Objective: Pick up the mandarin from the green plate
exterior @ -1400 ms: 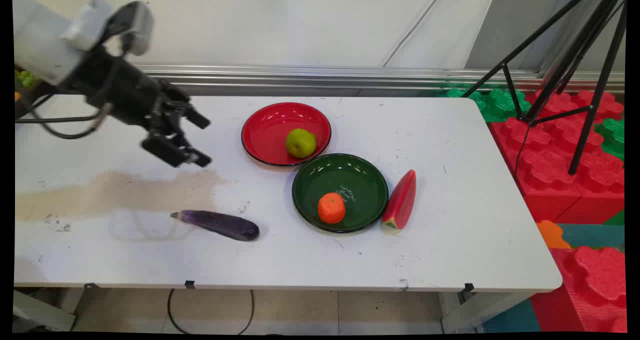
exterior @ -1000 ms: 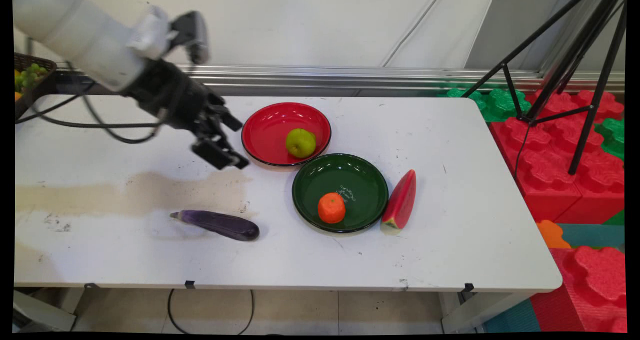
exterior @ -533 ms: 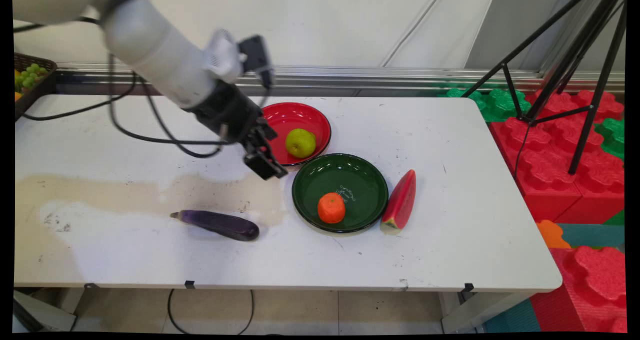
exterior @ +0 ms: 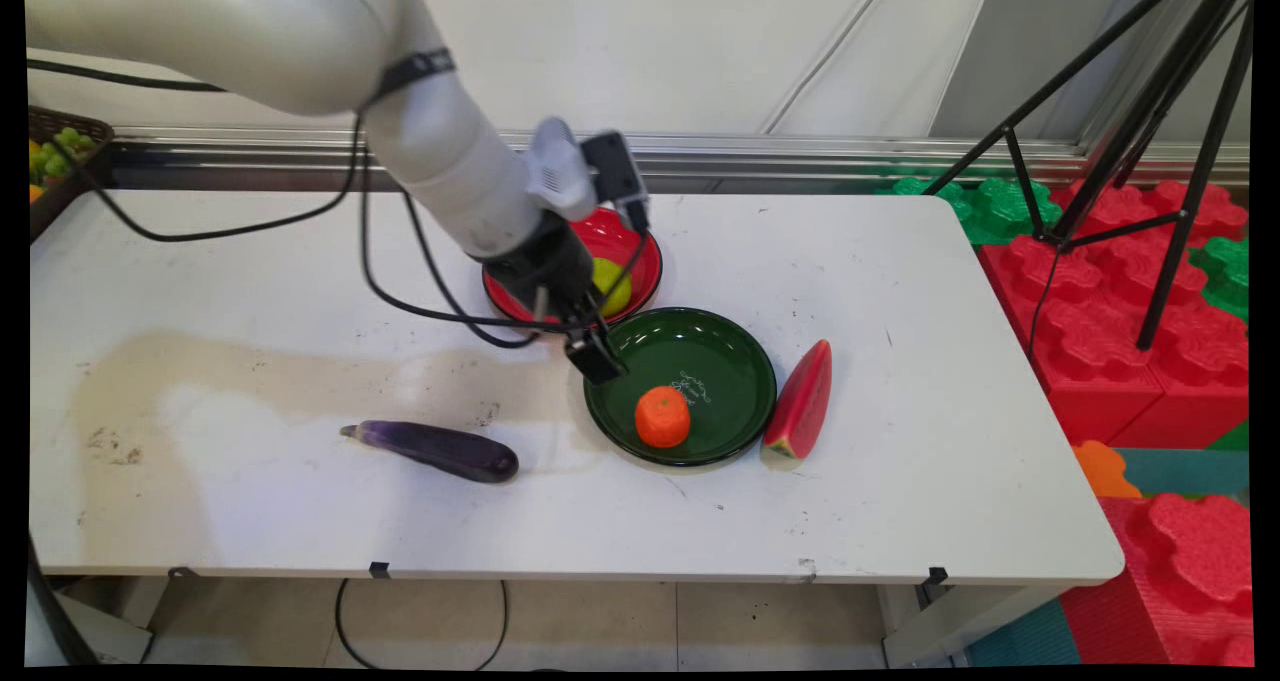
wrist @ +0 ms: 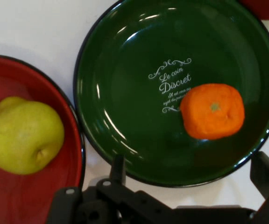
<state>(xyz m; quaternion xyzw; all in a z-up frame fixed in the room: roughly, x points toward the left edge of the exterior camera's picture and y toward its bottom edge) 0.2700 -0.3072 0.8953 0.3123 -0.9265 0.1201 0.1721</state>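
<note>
My gripper (exterior: pixel 598 355) hangs open over the left rim of the dark green plate (exterior: pixel 710 346), holding nothing. An orange (exterior: pixel 662 416) lies in that plate, a short way right of and nearer than the gripper. Behind the gripper stands a red plate (exterior: pixel 645 251) with a yellow-green apple (exterior: pixel 613 284), partly hidden by my wrist. In the hand view the gripper (wrist: pixel 190 184) stands with its fingers (wrist: pixel 117 169) wide apart just below the green plate (wrist: pixel 125 93). The orange (wrist: pixel 212 111) is at the right, and the apple (wrist: pixel 24 134) in the red plate (wrist: pixel 13 205) at the left.
A watermelon slice (exterior: pixel 800 401) leans at the green plate's right side. A purple eggplant (exterior: pixel 440 449) lies toward the table's front left. A basket of fruit (exterior: pixel 60 151) sits at the far left. A black tripod (exterior: pixel 1150 111) and red and green foam blocks (exterior: pixel 1100 291) stand beyond the table's right end.
My arm has swung right across the table, from its left part to the green plate's left rim. The gripper has stayed open. No fruit or plate has moved.
</note>
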